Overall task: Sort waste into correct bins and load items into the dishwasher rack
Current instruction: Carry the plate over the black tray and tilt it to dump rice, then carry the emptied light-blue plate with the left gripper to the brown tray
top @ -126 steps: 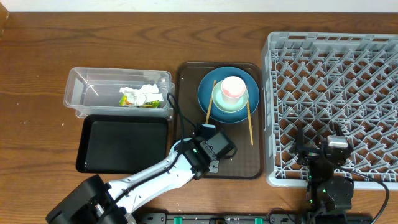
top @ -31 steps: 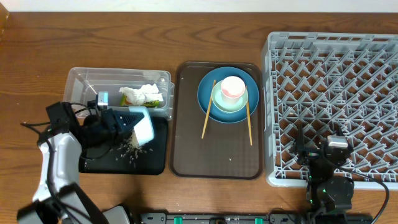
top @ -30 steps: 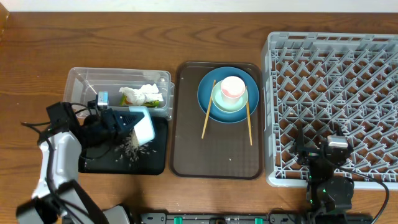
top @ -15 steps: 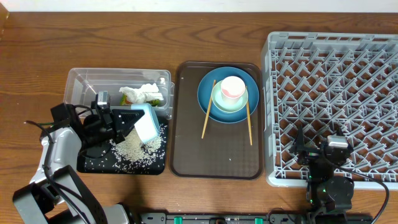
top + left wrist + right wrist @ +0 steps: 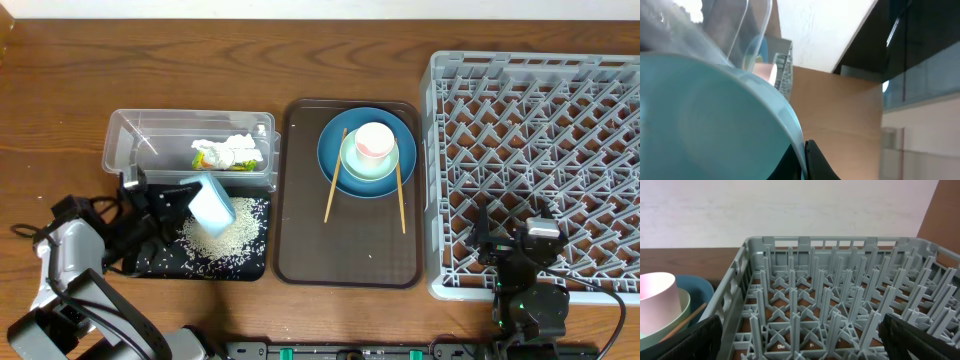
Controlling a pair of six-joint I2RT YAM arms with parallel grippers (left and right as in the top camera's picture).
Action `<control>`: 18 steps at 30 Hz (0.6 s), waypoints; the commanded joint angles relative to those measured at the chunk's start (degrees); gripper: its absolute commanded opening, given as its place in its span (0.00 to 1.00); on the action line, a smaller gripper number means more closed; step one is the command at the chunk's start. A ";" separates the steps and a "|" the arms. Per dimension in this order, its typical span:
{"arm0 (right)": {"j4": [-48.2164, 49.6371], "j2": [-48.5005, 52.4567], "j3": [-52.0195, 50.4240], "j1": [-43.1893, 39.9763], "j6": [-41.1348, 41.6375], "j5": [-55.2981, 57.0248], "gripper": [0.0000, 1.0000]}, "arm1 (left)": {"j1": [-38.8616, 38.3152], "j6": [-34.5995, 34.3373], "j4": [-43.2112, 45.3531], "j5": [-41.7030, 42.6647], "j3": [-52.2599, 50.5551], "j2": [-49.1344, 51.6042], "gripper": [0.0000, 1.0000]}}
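My left gripper (image 5: 172, 203) is shut on the rim of the small light-blue bowl (image 5: 211, 203), held tipped on its side over the black tray (image 5: 150, 264); the bowl fills the left wrist view (image 5: 710, 120). Pale rice grains (image 5: 225, 232) lie heaped in the tray. The white napkin (image 5: 236, 147) and yellow-green wrapper (image 5: 208, 159) sit in the clear tub (image 5: 130, 140). The dark-blue plate (image 5: 335, 130) holds the pale-green bowl (image 5: 365, 166) and white-pink cup (image 5: 374, 141), with chopsticks (image 5: 334, 178) beside. My right gripper (image 5: 800, 345) is open above the grey rack (image 5: 540, 140).
The brown serving tray (image 5: 345, 245) lies between the black tray and the rack, its near half bare. The rack stands just before the right gripper, with the cup (image 5: 655, 300) at its left. Brown table surrounds everything.
The left gripper carried the light-blue bowl from the brown tray to the black tray and tipped it; rice poured out into the tray. The left arm has since drawn back leftward. The right arm stayed still.
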 commanded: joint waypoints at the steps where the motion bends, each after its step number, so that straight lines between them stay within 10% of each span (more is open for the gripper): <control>1: -0.07 0.00 -0.24 0.63 0.52 -0.04 0.99 | -0.17 7.54 -3.52 1.55 -0.11 0.09 0.06; 18: -0.07 0.00 -0.24 0.63 0.52 -0.04 0.99 | -1.70 11.15 -6.29 1.42 -0.09 -0.17 0.06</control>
